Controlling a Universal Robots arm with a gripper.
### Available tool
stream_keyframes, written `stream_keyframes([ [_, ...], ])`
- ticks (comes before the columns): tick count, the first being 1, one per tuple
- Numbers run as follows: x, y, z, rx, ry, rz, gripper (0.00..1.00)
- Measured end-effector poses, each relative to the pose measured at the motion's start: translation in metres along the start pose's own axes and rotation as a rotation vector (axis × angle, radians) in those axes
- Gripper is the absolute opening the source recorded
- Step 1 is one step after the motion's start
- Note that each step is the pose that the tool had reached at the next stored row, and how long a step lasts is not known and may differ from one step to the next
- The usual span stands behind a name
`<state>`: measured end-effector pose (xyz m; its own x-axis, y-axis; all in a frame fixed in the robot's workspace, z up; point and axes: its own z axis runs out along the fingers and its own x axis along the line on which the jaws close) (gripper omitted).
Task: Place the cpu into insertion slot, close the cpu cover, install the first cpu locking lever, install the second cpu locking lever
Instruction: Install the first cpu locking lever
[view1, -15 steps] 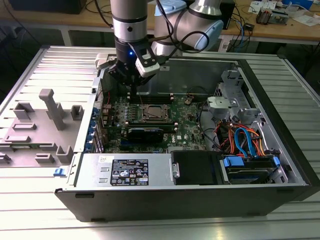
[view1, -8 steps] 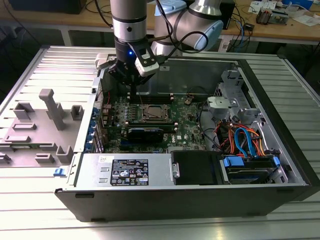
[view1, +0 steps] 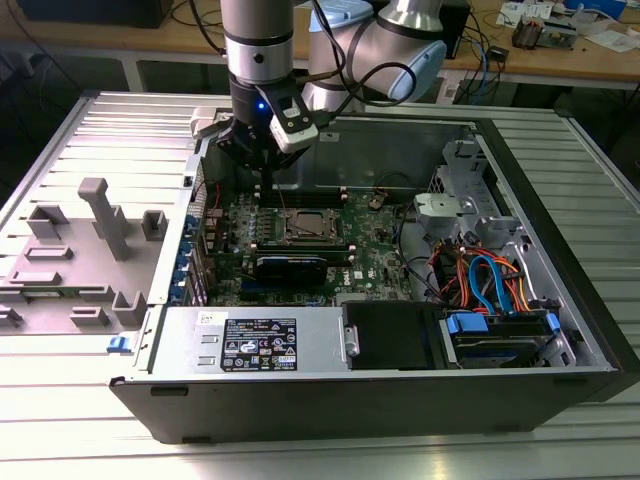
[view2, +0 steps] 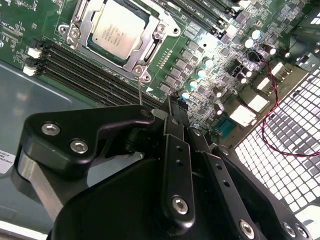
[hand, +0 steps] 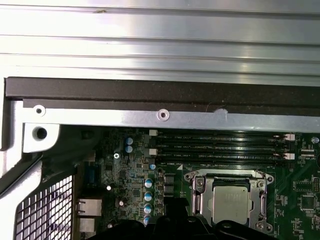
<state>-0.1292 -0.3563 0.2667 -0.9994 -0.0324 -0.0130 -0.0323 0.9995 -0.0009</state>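
Observation:
The cpu (view2: 117, 31), a square chip with a silver-grey top, lies flat in the insertion slot (view1: 305, 228) on the green motherboard (view2: 210, 60). The silvery cpu cover (view2: 150, 47) lies closed around it, and the chip shows through its cut-out. In the first wrist view the cpu (hand: 230, 202) sits inside that same cover (hand: 197, 192). A thin wire locking lever (view2: 140, 92) runs from the socket's corner toward my gripper (view2: 175, 102). My gripper (view1: 264, 172) hangs just beside the socket, toward the exterior view's left and back. Its black fingers are shut together with nothing between them.
Long black memory slots (view2: 85, 67) run beside the socket. A black card with a heatsink (view1: 290, 268) and a power supply (view1: 250, 340) sit nearer the case front. Blue and orange cables (view1: 490, 280) fill the right bay. A grey fixture (view1: 95, 230) stands outside the case.

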Motion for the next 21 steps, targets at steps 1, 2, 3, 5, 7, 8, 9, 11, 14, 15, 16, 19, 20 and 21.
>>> stream_keyframes([
  [1,0.0,0.0004,0.0001,0.0,0.0,0.0,0.11],
  [2,0.0,0.0011,0.0003,0.0001,0.0001,0.0,0.11],
  [3,0.0,0.0017,0.0006,0.0,0.0,0.0,0.11],
  [5,0.0,0.0034,0.0013,-0.0004,0.0001,0.0,0.11],
  [7,-0.0001,0.0054,0.0021,-0.0007,0.0,0.0,0.11],
  [8,-0.0002,0.007,0.0027,-0.0008,0.0,0.0,0.11],
  [9,-0.0002,0.0081,0.0029,-0.0008,0.0,-0.001,0.11],
  [11,-0.0003,0.0113,0.0034,-0.0008,0.0,-0.001,0.11],
  [14,-0.0012,0.0143,0.0035,-0.0007,0.0002,-0.002,0.11],
  [15,-0.0019,0.0143,0.0036,-0.0006,0.0001,-0.002,0.11],
  [16,-0.0031,0.0143,0.0037,0.0,0.0,-0.001,0.11],
  [19,-0.0105,0.0141,0.0039,0.0022,0.0001,-0.001,0.11],
  [20,-0.0122,0.014,0.0039,0.0026,0.0001,-0.001,0.11],
  [21,-0.0138,0.014,0.004,0.0033,0.0002,-0.001,0.11],
])
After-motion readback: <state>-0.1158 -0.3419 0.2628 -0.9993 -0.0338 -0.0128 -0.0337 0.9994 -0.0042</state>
